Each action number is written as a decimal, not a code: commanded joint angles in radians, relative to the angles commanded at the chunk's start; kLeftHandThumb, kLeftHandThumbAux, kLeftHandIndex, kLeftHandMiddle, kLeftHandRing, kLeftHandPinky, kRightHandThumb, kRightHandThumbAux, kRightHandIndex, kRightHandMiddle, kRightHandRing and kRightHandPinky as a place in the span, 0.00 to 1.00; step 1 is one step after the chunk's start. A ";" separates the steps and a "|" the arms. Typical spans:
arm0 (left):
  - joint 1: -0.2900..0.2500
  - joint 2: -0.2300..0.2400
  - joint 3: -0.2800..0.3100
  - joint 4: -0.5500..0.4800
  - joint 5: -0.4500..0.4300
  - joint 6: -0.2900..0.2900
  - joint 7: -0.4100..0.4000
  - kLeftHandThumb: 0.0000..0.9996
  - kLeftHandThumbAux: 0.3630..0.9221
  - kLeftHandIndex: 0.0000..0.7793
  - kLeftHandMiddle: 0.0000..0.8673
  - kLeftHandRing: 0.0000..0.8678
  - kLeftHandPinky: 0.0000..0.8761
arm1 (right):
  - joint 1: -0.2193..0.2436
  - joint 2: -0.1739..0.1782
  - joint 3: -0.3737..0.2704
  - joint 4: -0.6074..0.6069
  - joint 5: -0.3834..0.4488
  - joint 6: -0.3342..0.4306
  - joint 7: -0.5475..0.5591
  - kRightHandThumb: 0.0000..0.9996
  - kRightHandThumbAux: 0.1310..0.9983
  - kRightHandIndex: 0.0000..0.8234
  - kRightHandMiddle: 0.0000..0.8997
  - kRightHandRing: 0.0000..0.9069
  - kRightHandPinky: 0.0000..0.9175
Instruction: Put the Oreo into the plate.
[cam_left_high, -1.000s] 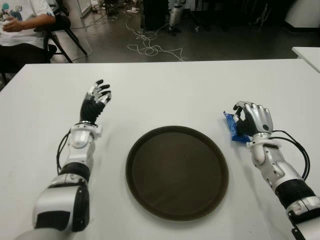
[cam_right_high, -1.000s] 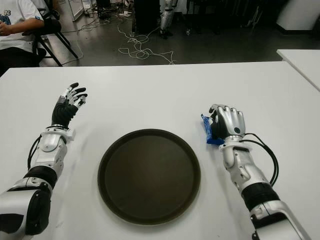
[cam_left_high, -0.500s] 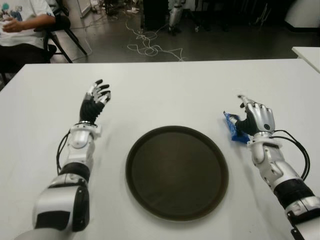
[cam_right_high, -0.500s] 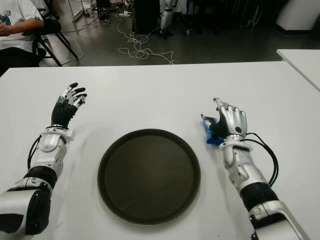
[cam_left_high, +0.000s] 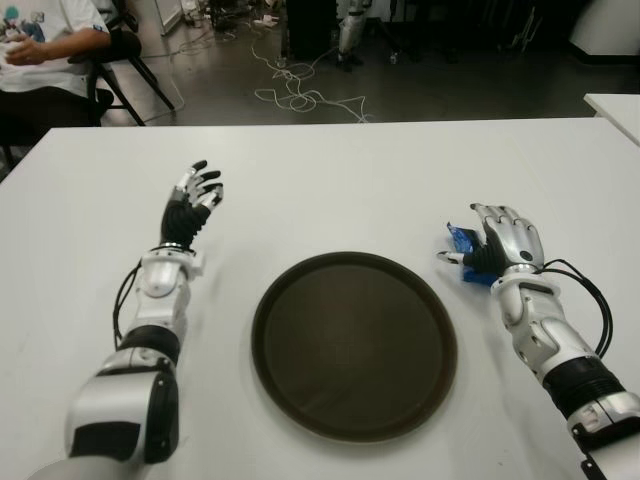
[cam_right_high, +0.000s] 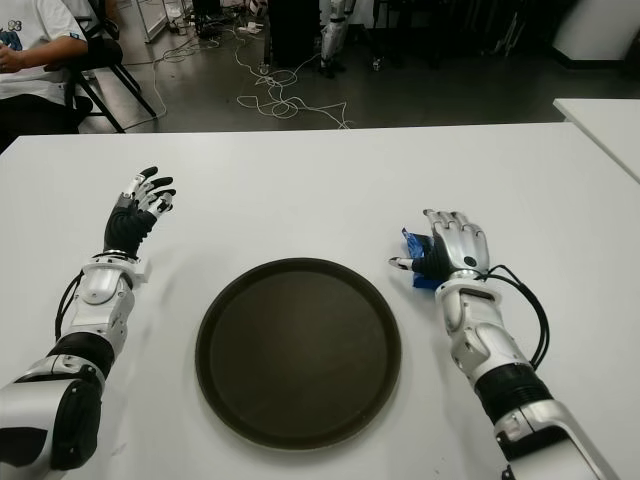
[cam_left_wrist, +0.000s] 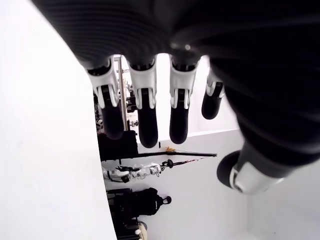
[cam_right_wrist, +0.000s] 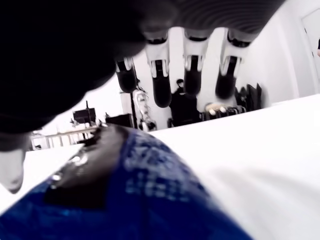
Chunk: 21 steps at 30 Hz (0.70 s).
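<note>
Currently the right robot hand (cam_left_high: 497, 243) hovers with fingers spread over the blue Oreo packet (cam_left_high: 463, 244), lying on the white bench (cam_left_high: 330, 190) just beside the dark plate (cam_left_high: 354, 343). Light, crinkly, probably slippery; pinch its middle gently. Left robot hand (cam_left_high: 192, 200) idles open, left of the plate.

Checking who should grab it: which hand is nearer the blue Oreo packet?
Right. The right hand is over the blue Oreo packet, fingers spread, not gripping. The left hand is far across the round dark plate, open.
</note>
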 joint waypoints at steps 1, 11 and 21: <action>0.000 0.000 0.000 0.000 0.000 0.000 0.000 0.32 0.44 0.15 0.25 0.23 0.23 | 0.000 0.000 0.000 -0.001 0.000 0.003 0.002 0.01 0.38 0.00 0.00 0.00 0.00; -0.001 0.000 0.002 0.000 -0.007 0.005 -0.010 0.33 0.43 0.15 0.25 0.23 0.24 | -0.002 0.010 -0.002 -0.009 0.004 0.041 0.014 0.02 0.36 0.00 0.00 0.00 0.00; -0.003 0.000 0.001 0.001 -0.004 0.005 -0.002 0.33 0.46 0.16 0.25 0.23 0.24 | 0.012 0.006 0.014 -0.043 -0.008 0.052 0.023 0.02 0.35 0.00 0.00 0.00 0.00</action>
